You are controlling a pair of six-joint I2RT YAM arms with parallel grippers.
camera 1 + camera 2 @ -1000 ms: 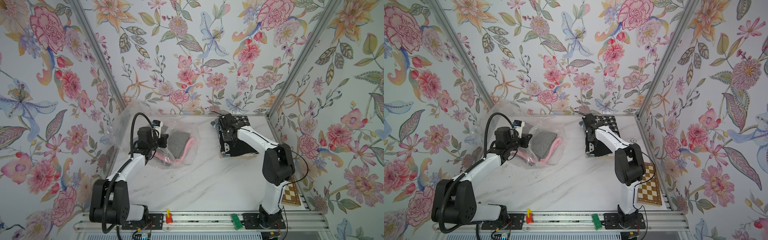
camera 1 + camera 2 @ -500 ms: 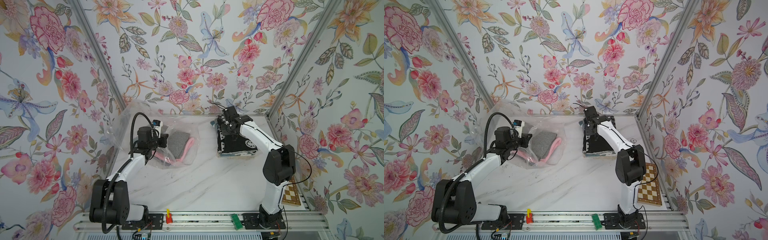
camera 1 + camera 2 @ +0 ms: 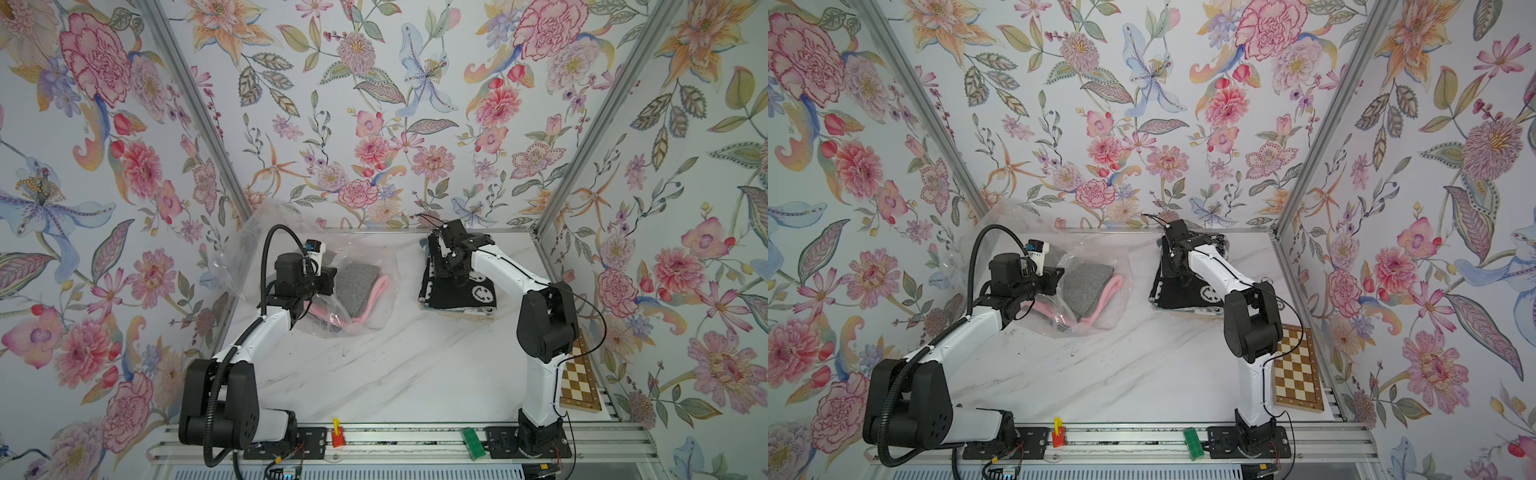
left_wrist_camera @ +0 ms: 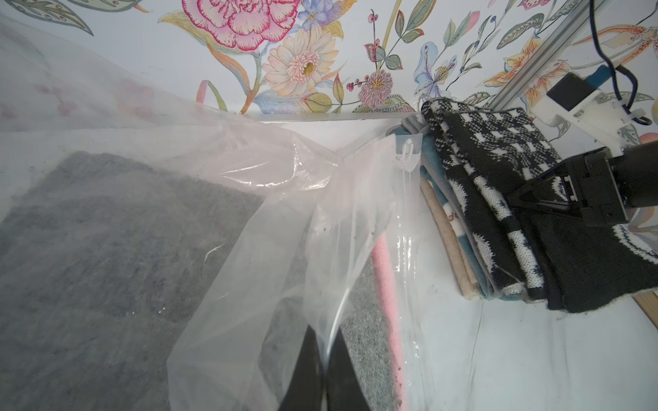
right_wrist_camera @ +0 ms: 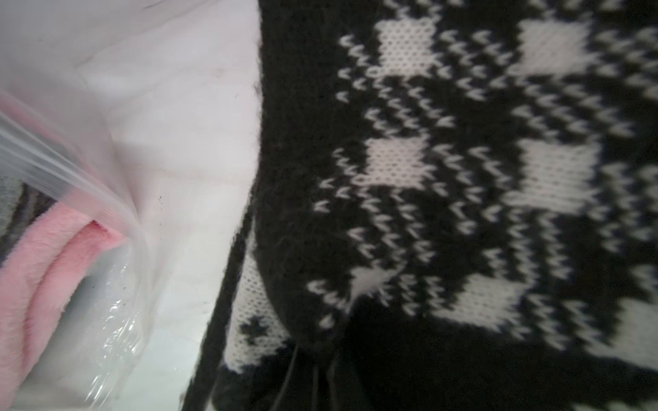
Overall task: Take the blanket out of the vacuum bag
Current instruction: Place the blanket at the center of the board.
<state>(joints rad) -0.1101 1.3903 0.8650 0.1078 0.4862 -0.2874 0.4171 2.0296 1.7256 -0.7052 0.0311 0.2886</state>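
Left claw [image 4: 325, 370] pinches one vacuum bag [image 4: 285, 220] holding two blankets [image 3: 357, 286]; right claw [image 4: 523, 201] grips one checkered blanket [image 4: 498, 153].

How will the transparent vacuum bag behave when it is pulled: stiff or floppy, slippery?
Probably floppy: the vacuum bag sags in crinkled folds. Likely slippery, as its film looks glossy. Probably light by itself, being thin and transparent.

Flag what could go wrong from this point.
1. The right gripper is shut on the black-and-white blanket atop the stack; retreating without opening could drag it off.
2. The left gripper pinches only thin film of the vacuum bag; it might slip, letting the mouth collapse over the grey blanket and pink blanket inside.
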